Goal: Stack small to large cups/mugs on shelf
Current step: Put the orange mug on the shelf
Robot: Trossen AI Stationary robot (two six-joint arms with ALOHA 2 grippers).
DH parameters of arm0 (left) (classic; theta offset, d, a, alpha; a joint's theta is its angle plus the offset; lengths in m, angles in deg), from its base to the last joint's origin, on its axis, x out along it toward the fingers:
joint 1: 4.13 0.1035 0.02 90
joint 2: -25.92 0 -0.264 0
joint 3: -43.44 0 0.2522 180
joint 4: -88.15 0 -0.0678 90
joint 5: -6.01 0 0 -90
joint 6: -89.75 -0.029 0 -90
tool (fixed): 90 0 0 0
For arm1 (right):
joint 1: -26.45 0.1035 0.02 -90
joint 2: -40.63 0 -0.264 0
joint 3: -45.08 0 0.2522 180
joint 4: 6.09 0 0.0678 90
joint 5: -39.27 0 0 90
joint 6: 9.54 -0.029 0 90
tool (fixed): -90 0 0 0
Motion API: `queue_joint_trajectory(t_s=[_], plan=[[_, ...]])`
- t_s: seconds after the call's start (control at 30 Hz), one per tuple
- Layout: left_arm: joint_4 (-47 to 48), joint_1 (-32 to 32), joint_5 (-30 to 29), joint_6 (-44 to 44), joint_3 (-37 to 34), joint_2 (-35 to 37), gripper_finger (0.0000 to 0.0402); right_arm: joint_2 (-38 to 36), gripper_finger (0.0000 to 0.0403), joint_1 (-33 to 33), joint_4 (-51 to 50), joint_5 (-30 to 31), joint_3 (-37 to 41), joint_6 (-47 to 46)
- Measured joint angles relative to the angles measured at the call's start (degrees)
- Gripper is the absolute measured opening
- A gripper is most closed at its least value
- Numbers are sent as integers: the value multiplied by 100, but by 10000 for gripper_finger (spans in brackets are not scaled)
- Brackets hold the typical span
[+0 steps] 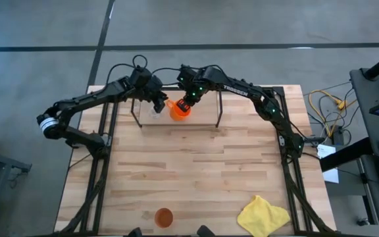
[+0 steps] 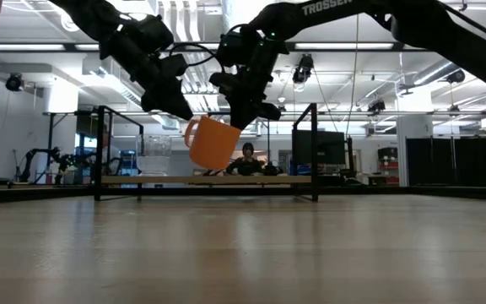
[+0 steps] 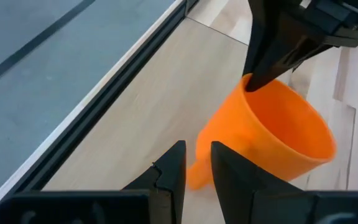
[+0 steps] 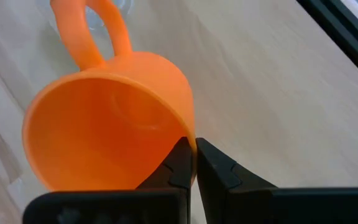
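The bright orange mug [image 1: 179,110] hangs tilted over the black wire shelf [image 1: 219,108] at the table's far side, held by my right gripper [image 1: 188,101], which is shut on its rim. In the low view the mug [image 2: 211,142] is clear of the shelf [image 2: 314,152]. My left gripper [image 1: 158,102] hovers just left of the mug, its fingers [image 3: 173,171] a narrow gap apart, empty; the mug's handle [image 3: 194,177] shows beyond the gap. The clear glass [image 1: 153,113] stands on the shelf to the left of the handle [image 4: 98,31]. The terracotta tumbler [image 1: 164,216] stands upright near the table's near edge. My right gripper pinches the mug's wall at the rim [image 4: 191,140], on the side opposite the handle, one finger inside the mug and one outside. The fingers [image 3: 266,68] come from above, slanting down. The mug hangs below them, lifted clear and tilted, its handle [image 2: 191,135] toward my left gripper.
A yellow cloth [image 1: 263,216] lies at the near right corner. The shelf's black uprights [image 2: 99,152] stand on either side of the mug. Bare wood stretches between the shelf and the tumbler. A person [image 2: 247,159] sits in the room beyond the table.
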Motion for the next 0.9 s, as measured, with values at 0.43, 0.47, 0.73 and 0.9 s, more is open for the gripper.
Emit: queue_joint_trajectory(t_s=[0.43, 0.47, 0.73, 0.9], plan=[[5, -11, -4, 26, -132, -47, 61, 0, 10, -4, 88, 35, 93, 0], [8, -12, -4, 28, -167, -54, 61, 0, 11, -4, 106, 35, 93, 0], [-27, -33, -30, 170, -361, -81, 61, 0, 12, -4, 274, 52, 107, 0], [-280, -33, -60, 173, -369, -83, 61, -6, 12, -11, 309, 58, 192, 0]])
